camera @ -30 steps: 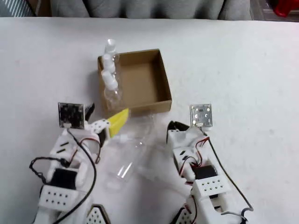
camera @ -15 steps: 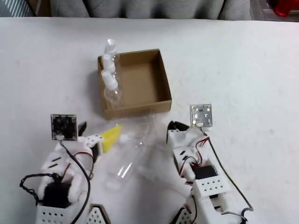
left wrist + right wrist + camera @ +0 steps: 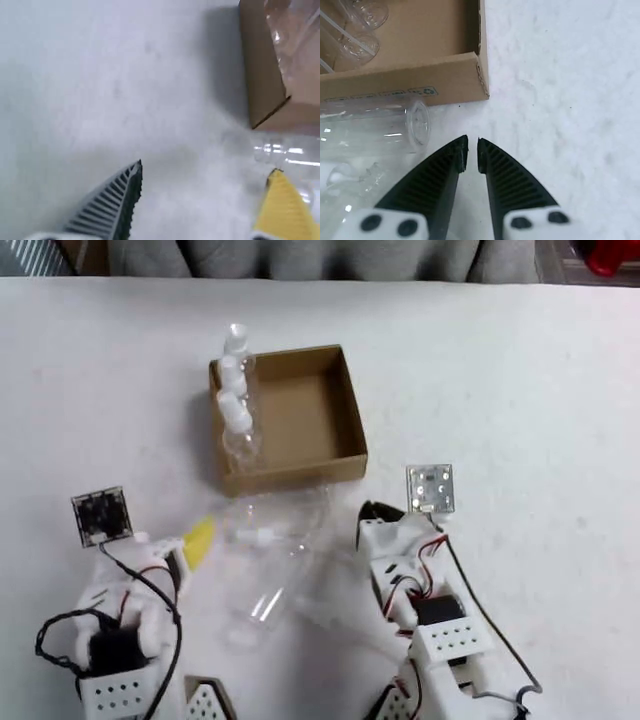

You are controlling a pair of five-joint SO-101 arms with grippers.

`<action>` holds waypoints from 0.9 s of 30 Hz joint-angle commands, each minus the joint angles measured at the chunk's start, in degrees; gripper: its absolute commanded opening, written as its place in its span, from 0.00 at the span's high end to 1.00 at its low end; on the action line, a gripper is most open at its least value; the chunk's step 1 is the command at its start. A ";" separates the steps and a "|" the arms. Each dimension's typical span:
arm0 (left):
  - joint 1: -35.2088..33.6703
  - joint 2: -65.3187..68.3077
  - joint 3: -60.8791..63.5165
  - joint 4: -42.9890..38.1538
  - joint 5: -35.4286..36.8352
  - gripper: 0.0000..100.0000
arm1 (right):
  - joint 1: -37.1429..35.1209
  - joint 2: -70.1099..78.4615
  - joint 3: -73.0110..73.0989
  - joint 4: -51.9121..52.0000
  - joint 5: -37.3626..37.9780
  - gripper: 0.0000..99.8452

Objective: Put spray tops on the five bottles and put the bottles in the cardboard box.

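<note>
"High view, starting at the lower left: how is the left hand?"

"Spread wide. Its grey finger and yellow finger are well apart with nothing between them, over bare tabletop just left of the loose bottles."

"And further right?"

"Three capped bottles lie in a row along the left wall of the cardboard box, above the centre of the frame. Their white spray tops point toward its far-left corner, and the last one pokes past the rim. Below the box's near wall, the loose bottles lie on their sides on the tabletop, clear and overlapping, so I can't count them. A small white piece sits among them, and I can't tell whether it's a fitted top."

"The right hand?"

"Lower right of centre. Its fingers are drawn together with only a slit between the tips, gripping nothing. In the right wrist view, one loose bottle's base lies near its tips, close against the box's near wall."
</note>
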 commanded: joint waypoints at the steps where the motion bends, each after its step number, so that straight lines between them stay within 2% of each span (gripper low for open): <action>1: -1.63 -0.48 -0.09 -0.88 -0.62 0.64 | 0.48 -0.75 -0.53 -0.84 0.09 0.98; 7: -1.71 -0.48 0.00 -0.26 -0.70 0.64 | 4.88 -0.84 -1.32 -1.27 0.88 0.98; 10: -2.86 -0.48 0.00 -0.26 -0.70 0.64 | 3.91 -2.68 -1.67 -0.75 8.62 0.98; 14: -2.95 -0.48 0.00 -0.26 -0.70 0.64 | 2.33 -9.19 -2.02 3.03 23.12 0.98; 16: -2.95 -0.48 0.00 -0.26 -0.70 0.64 | 2.07 -14.20 -3.25 8.31 28.48 0.98; 18: -2.86 -0.48 0.00 -0.26 -0.70 0.66 | 1.10 -19.56 -5.19 15.96 29.10 0.98; 24: -2.59 -0.48 0.00 -0.53 -4.40 0.88 | -3.65 -33.89 -10.29 40.57 29.63 0.98; 27: -2.51 -0.48 0.00 -0.70 -4.92 0.96 | -0.40 -38.37 -10.29 46.55 32.79 0.98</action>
